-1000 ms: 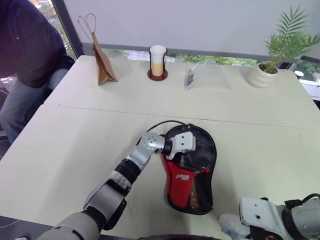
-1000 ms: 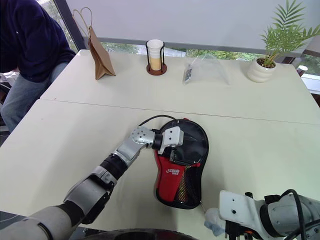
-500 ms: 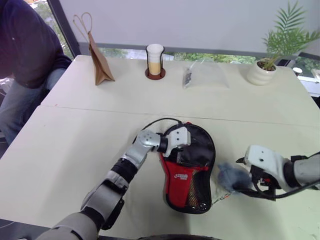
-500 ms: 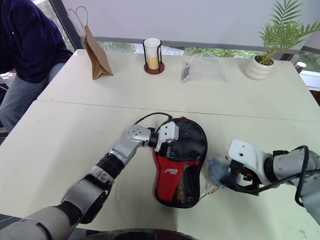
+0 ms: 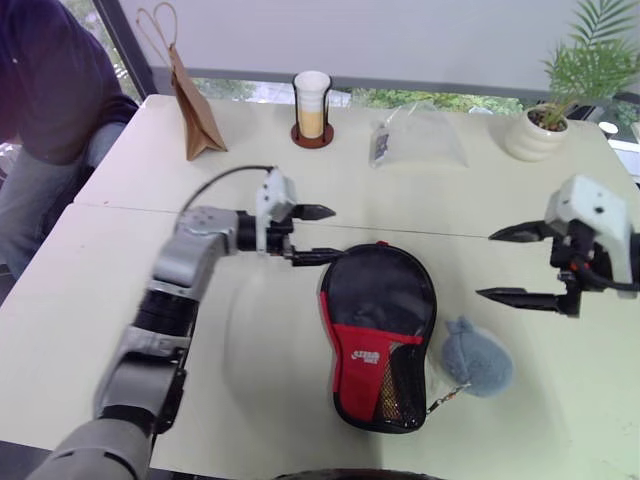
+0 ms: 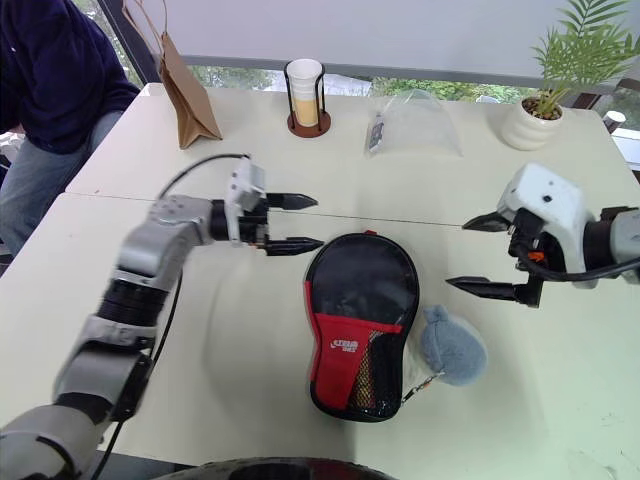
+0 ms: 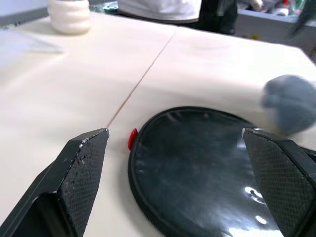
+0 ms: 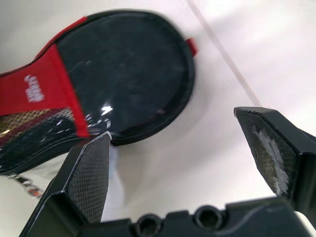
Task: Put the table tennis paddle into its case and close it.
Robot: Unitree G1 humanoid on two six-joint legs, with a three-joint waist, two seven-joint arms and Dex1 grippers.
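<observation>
since a second ago the left gripper (image 5: 314, 233) has lifted off the case (image 5: 380, 335) and is now hovering just beyond its round end, fingers apart and empty. the right gripper (image 5: 508, 264) has risen from the table's (image 5: 120, 300) near edge and let go of the grey-blue fuzzy lump (image 5: 476, 356); its fingers are spread wide. the case is lying flat near the near edge, the lump just off its right side. the paddle itself cannot be made out.
</observation>
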